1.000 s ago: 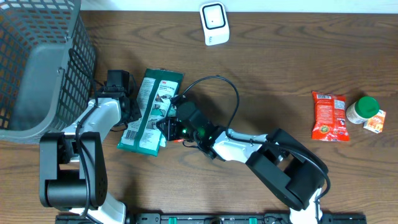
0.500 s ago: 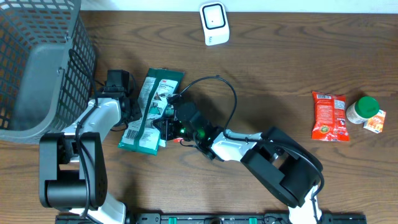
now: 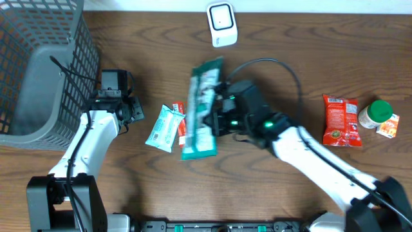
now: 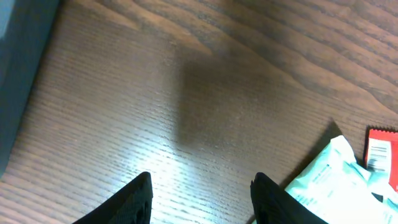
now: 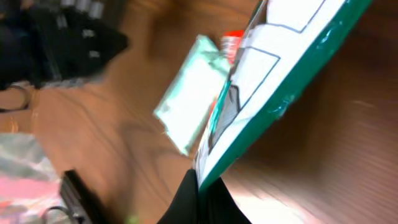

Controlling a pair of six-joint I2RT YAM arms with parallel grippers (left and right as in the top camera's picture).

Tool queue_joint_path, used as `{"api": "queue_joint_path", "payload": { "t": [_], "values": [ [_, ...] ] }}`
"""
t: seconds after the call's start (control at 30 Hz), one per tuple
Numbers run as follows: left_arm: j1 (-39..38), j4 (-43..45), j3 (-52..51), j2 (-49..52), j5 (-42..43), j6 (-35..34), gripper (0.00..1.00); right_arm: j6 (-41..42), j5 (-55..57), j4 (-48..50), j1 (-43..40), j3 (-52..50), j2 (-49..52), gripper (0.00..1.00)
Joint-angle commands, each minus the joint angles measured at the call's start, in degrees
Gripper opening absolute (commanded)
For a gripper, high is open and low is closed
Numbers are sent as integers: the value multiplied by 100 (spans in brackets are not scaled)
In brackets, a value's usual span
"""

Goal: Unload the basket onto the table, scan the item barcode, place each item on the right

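The item is a long green and white package point(image 3: 201, 108), held off the table on its edge by my right gripper point(image 3: 215, 120), which is shut on its side. In the right wrist view the black fingers point(image 5: 186, 198) pinch the package point(image 5: 280, 74) at its lower edge. I cannot make out the barcode in any view. The white scanner point(image 3: 221, 24) stands at the table's far edge, just beyond the package. My left gripper point(image 3: 135, 111) is open to the left, over bare wood, with nothing between its fingers point(image 4: 134, 200).
A small pale teal packet point(image 3: 163, 127) and a red packet point(image 3: 181, 122) lie between the arms. A grey mesh basket point(image 3: 38, 64) fills the far left. A red snack bag point(image 3: 341, 120), a green-capped jar point(image 3: 376, 113) and a small orange item point(image 3: 388, 126) sit at the right.
My right gripper has closed on the green package and carried it up and to the right, uncovering the teal and red packets. My left gripper has opened and drawn back from it.
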Motion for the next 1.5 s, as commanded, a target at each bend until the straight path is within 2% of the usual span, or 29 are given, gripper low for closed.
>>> {"api": "queue_joint_path", "payload": {
  "t": [0.0, 0.2, 0.37, 0.53, 0.57, 0.63, 0.67, 0.7, 0.73, 0.8, 0.87, 0.93, 0.97, 1.17, 1.33, 1.47],
  "values": [
    [22, -17, -7, -24, -7, 24, 54, -903, -48, -938, -695, 2, -306, 1],
    [20, -33, -9, -24, 205, -55, 57, -1912, -52, -2024, -1145, -9, 90, 1],
    [22, -37, -13, -24, 269, -52, 60, -2096, 31, -2343, -1143, -9, 739, 2],
    [22, -39, -13, -24, 273, -55, 64, -2142, 319, -2396, -1145, -9, 1019, 31],
    [20, -39, -13, -24, 275, -55, 64, -2181, 321, -2398, -1145, -7, 1023, 46],
    [20, -39, -13, -24, 538, 20, 65, -2308, 321, -2444, -1161, -7, 1023, 66],
    [20, -33, -13, -24, 898, 238, 64, -2312, 321, -2496, -1196, -7, 1023, 70],
    [20, -31, -13, -24, 1134, 378, 64, -2312, 319, -2555, -1248, -7, 1023, 70],
    [11, -31, -13, -24, 1749, 752, 59, -2312, 315, -2634, -1355, -7, 1023, 71],
    [-24, -35, -13, -24, 2328, 1064, 52, -2315, 245, -2723, -1534, -7, 1023, 71],
    [-140, -59, -13, -24, 2822, 1250, 27, -2457, 31, -2852, -1779, -9, 1023, 71],
    [-350, -157, -13, -24, 2841, 1259, 11, -2684, -199, -2933, -2004, -11, 1023, 71],
    [-444, -216, -13, -24, 2841, 1257, 9, -2752, -262, -2933, -2092, -15, 1023, 71],
    [-1519, -411, -15, 15, 2839, 1005, 9, -2885, -520, -2771, -2404, -133, 1023, 72],
    [-2304, 4, -15, 319, 2820, 564, 16, -3018, -896, -2671, -2452, -284, 1023, 72],
    [-2645, 190, -13, 739, 2817, 345, 17, -3005, -1163, -2356, -2452, -535, 1023, 71]
  ]
}}
